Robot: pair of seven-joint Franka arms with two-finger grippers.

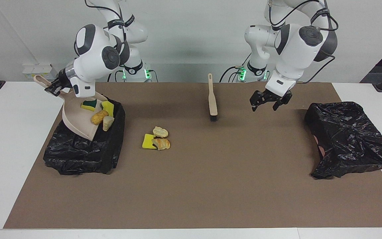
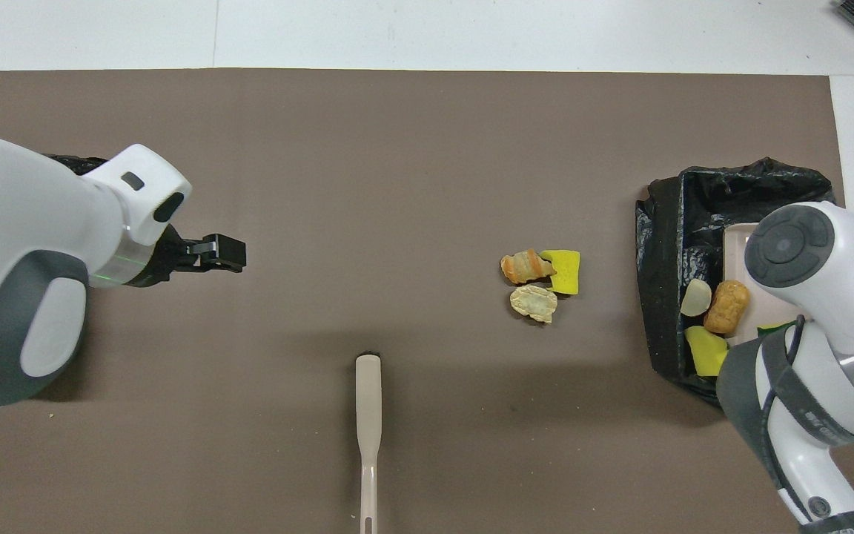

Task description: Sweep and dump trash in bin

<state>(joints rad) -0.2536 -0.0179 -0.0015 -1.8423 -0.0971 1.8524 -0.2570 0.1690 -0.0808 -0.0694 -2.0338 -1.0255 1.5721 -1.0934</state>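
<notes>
The right gripper (image 1: 55, 87), fingers clamped on the dustpan (image 1: 78, 119) handle, is tipping four trash bits (image 1: 99, 117) into the bin (image 1: 78, 156); steepen slowly, lip inside. Three trash bits (image 1: 157, 138) are lying at the bin's three o'clock. The left gripper (image 1: 266, 101), fingers apart, is moving across toward the second bin.

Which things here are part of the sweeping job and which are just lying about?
Part of the job:
- dustpan in the right gripper, tipped over the bin
- trash sliding off it
- trash on the mat
- brush

Lying about:
- second bin
- left gripper, open over the mat
</notes>
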